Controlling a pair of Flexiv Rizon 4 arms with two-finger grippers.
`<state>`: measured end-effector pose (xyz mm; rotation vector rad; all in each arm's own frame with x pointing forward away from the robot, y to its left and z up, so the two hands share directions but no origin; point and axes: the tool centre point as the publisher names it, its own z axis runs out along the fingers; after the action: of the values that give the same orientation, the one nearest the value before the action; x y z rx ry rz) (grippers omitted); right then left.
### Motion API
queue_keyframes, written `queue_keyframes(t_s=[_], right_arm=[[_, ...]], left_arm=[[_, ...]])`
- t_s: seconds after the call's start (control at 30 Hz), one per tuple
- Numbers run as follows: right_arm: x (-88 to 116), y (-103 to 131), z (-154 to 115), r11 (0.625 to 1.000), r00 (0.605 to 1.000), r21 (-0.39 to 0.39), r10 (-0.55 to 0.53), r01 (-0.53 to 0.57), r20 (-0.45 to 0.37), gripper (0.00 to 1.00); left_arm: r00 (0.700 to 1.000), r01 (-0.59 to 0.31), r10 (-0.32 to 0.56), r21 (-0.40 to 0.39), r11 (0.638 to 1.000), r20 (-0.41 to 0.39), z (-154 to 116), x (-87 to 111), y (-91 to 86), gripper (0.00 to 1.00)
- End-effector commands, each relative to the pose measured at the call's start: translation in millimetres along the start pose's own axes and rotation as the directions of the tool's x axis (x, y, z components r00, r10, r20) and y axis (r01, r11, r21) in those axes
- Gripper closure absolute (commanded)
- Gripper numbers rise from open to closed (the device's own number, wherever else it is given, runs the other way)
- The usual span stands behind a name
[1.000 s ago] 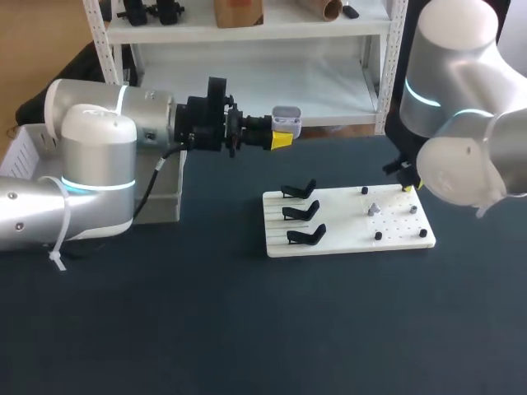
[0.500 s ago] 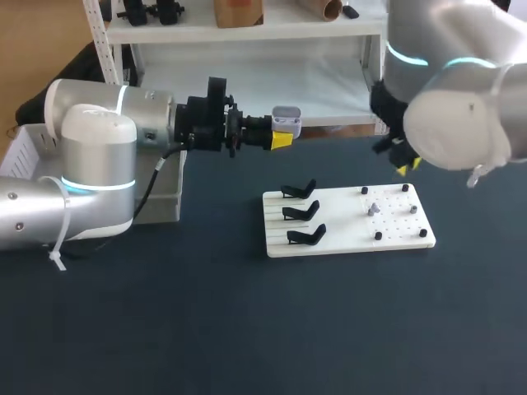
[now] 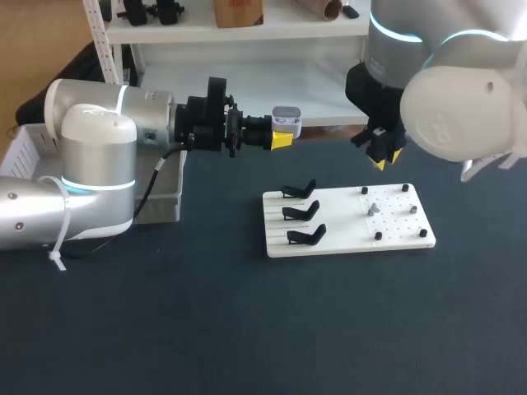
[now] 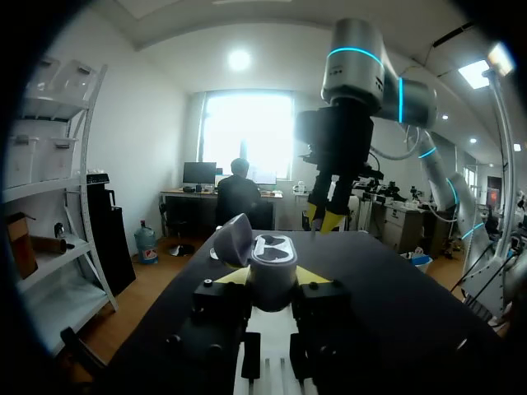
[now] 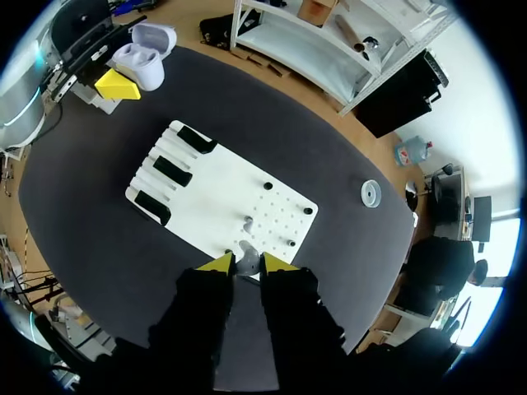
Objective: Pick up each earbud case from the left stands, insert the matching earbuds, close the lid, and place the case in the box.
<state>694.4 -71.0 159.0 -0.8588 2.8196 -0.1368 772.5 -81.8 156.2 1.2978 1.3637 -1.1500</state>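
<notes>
My left gripper (image 3: 281, 137) is shut on a grey earbud case (image 3: 286, 120), held in the air over the table's far edge with its lid open. In the left wrist view the case (image 4: 272, 251) sits between the yellow tips of my left gripper (image 4: 273, 276), lid (image 4: 235, 240) tipped back. My right gripper (image 3: 382, 156) hangs above the far side of the white board (image 3: 346, 234), shut on a small grey earbud (image 5: 245, 260) that shows between its tips (image 5: 241, 263). Another earbud (image 3: 373, 209) stands on the board. Three black stands (image 3: 301, 212) are bare.
A grey box (image 3: 165, 197) stands at the left behind my left arm. Small black pegs (image 3: 378, 236) dot the board's right half. A small white ring (image 5: 371, 192) lies on the table beyond the board.
My right arm has lifted off the board's far right corner and moved left, toward the held case. The left arm and case have stayed still.
</notes>
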Motion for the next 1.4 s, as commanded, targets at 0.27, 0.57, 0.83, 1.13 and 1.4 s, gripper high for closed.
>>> queue_keyframes(t_s=[0.27, 0.57, 0.83, 1.13, 1.4], right_arm=[[-26, 30, -43, 0.842, 0.845, 0.143, 0.532, -0.52, -0.054, 1.0], [-52, 48, -54, 0.649, 0.648, 0.03, 0.761, -0.76, -0.023, 1.0], [-52, 48, -54, 0.649, 0.648, 0.03, 0.761, -0.76, -0.023, 1.0], [-70, 57, -59, 0.332, 0.333, 0.124, 0.943, -0.935, -0.013, 1.0], [-80, 60, -63, 0.04, 0.032, 0.051, 0.988, -0.998, -0.151, 1.0]], left_arm=[[1.0, -0.001, 0.001, -0.003, 1.0, 0.002, 0, 0.5, -0.9, 1.0], [1.0, -0.001, 0.001, -0.003, 1.0, 0.002, 0, 0.5, -0.9, 1.0], [1.0, -0.001, 0.001, -0.003, 1.0, 0.002, 0, 0.5, -0.9, 1.0], [1.0, -0.001, 0.001, -0.003, 1.0, 0.002, 0, 0.5, -0.9, 1.0], [1.0, -0.001, 0.001, -0.003, 1.0, 0.002, 0, 0.5, -0.9, 1.0]])
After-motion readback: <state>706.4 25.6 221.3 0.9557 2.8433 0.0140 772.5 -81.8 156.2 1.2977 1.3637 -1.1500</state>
